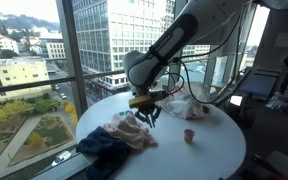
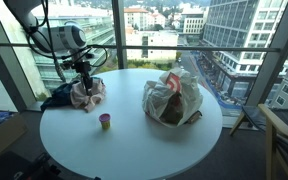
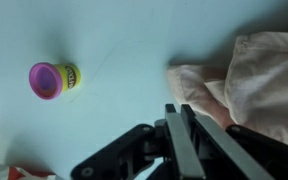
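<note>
My gripper [image 1: 150, 112] hangs just above the round white table [image 1: 204, 150], next to a pile of pink cloth [image 1: 132, 128]. In the wrist view the two fingers [image 3: 180, 110] are pressed together with nothing between them, and their tips lie at the edge of the pink cloth [image 3: 254, 80]. A small tub with a pink lid [image 3: 51, 79] stands on the table to the side, apart from the gripper. It also shows in both exterior views [image 1: 189, 135] [image 2: 105, 121]. The gripper also shows over the cloth in an exterior view [image 2: 83, 78].
A dark blue cloth [image 1: 102, 148] lies next to the pink one at the table's edge. A clear plastic bag with things inside [image 2: 172, 98] sits on the table's other half. Floor-to-ceiling windows [image 2: 154, 30] surround the table. A chair [image 2: 284, 130] stands at one side.
</note>
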{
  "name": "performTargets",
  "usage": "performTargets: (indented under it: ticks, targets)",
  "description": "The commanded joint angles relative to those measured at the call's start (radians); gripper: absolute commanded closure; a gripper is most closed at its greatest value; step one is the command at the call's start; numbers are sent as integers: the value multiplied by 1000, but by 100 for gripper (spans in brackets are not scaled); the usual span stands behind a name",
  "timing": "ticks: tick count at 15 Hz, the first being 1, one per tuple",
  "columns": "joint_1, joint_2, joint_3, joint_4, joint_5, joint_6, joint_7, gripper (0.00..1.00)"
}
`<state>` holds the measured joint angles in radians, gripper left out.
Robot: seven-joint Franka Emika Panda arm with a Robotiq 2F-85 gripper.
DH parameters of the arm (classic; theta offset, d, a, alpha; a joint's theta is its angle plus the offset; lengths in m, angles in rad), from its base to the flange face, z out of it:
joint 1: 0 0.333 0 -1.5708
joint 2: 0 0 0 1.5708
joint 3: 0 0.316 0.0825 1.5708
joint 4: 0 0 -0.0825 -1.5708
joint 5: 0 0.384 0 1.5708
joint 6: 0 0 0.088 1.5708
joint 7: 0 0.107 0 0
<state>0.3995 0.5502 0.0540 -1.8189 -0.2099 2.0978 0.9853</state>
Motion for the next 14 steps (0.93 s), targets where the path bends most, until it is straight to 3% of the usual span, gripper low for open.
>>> performTargets:
  ticks: [1,3,7,11,14]
  targets:
    - [-72,-4,65,-39,95,79,-180,62]
    - [-91,4,83,-56,144,106,-289,60]
    - [-109,22,98,-83,236,145,-442,30]
    - [-71,19,75,-149,232,355,-473,2]
    - [-49,37,61,-169,214,457,-496,0]
